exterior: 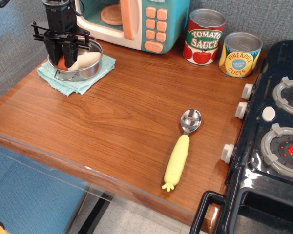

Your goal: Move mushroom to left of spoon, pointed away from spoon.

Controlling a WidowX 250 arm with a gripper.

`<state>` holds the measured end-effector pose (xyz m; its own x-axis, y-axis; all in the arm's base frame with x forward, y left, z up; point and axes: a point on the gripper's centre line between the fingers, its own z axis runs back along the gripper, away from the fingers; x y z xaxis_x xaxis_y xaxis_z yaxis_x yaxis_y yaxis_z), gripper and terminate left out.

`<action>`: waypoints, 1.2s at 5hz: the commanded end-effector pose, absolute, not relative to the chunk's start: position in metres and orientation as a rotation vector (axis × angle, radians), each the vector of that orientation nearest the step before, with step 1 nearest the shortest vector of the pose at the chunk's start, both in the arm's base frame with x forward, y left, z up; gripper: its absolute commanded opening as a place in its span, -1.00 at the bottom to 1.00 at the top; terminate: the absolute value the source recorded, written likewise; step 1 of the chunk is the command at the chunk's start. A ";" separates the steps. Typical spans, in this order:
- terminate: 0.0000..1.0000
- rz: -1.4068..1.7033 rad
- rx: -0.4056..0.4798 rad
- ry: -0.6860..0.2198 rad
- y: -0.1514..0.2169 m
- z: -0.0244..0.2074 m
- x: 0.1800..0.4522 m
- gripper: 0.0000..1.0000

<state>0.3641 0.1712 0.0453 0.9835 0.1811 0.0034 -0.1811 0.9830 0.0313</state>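
Brown wooden counter (112, 117), shiny and smooth. On it: a light blue cloth (73, 80) at the back left corner; a teal toy microwave (146, 22) along the back; a tomato sauce can (204, 37) just beside a pineapple can (240, 54); a spoon (181, 148) with a yellow handle near the right side, well apart from the cloth. Against the right edge, a black toy stove (268, 146).
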 end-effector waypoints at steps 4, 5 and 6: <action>-1.00 0.024 -0.004 -0.145 0.097 0.132 0.284 -1.00; -1.00 -0.058 -0.025 -0.099 0.079 0.113 0.272 -1.00; -1.00 -0.133 -0.032 -0.041 0.062 0.094 0.262 -1.00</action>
